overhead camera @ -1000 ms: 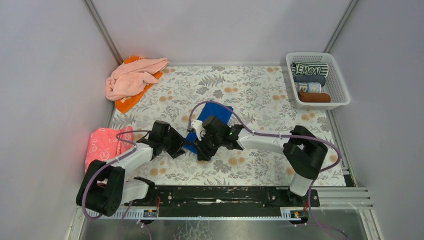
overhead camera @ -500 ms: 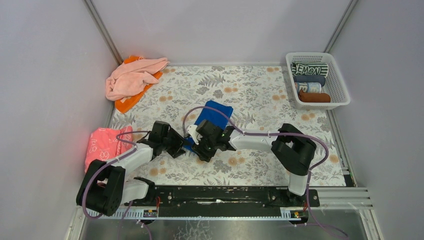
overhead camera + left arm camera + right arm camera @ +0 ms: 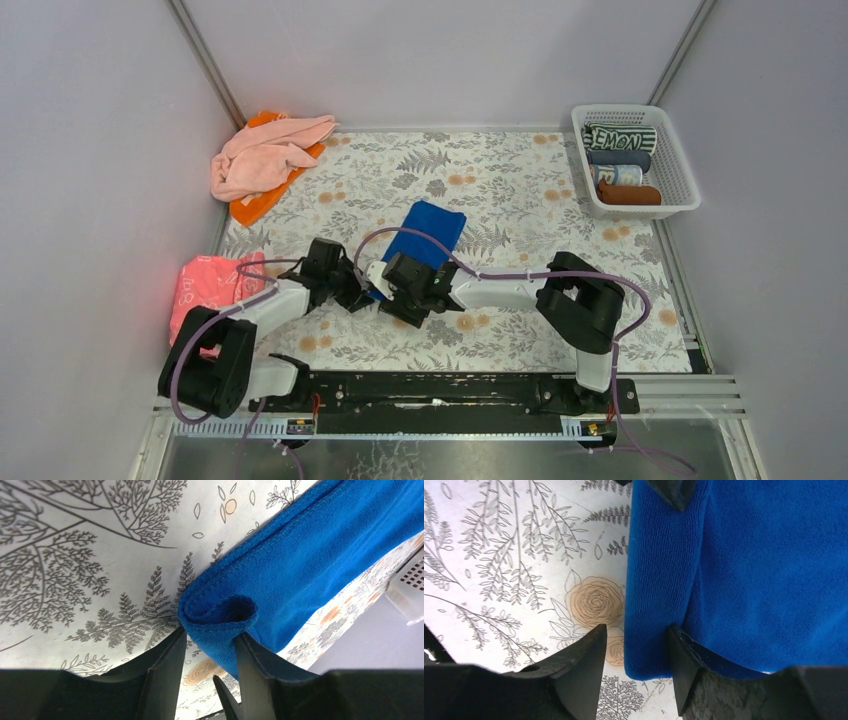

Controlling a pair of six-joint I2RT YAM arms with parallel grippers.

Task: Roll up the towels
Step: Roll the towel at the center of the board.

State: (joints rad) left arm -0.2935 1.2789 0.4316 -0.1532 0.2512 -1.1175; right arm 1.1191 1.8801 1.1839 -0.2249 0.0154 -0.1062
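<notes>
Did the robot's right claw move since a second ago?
Yes. The right gripper moved down and turned, uncovering more of the royal blue terry towel.

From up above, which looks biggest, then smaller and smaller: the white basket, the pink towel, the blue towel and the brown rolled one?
1. white basket
2. pale pink towel, a close second
3. blue towel, partly covered, so it may really be bigger
4. brown rolled towel
</notes>
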